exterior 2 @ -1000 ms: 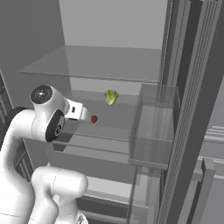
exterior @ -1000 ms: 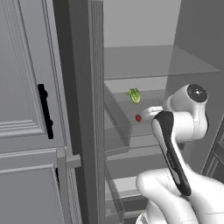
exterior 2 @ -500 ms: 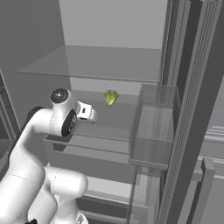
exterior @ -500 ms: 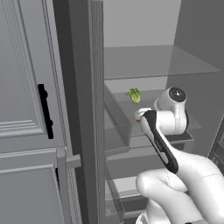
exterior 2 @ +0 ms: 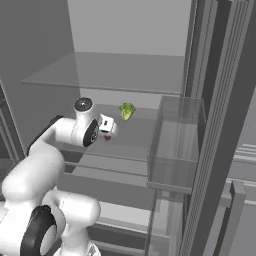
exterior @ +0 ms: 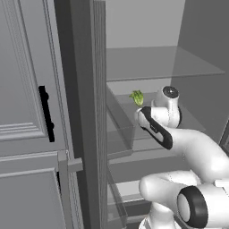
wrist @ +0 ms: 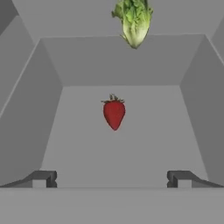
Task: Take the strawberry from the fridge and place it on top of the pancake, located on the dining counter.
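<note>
The strawberry point(wrist: 114, 113), small and red with a green top, lies on a shelf inside the open fridge point(exterior 2: 125, 30). It rests straight ahead of my gripper point(wrist: 111, 179), centred between the two fingertips and a short way beyond them. The jaws are open wide with nothing between them. From the right base view the strawberry point(exterior 2: 107, 138) peeks out just below my hand, with the gripper point(exterior 2: 108, 129) right over it. The left base view has my arm covering the berry. The pancake and the dining counter are out of view.
A small yellow-green lettuce point(wrist: 133, 19) lies farther back on the same shelf point(exterior 2: 131, 134). A glass shelf point(exterior 2: 125, 75) spans overhead. A clear door bin point(exterior 2: 175, 145) stands to the right. A light grey cabinet with a black handle point(exterior: 45, 114) is on the left.
My arm has stretched deeper into the fridge, bringing the hand up close to the strawberry, which my arm now covers in the left base view. The jaws stayed open.
</note>
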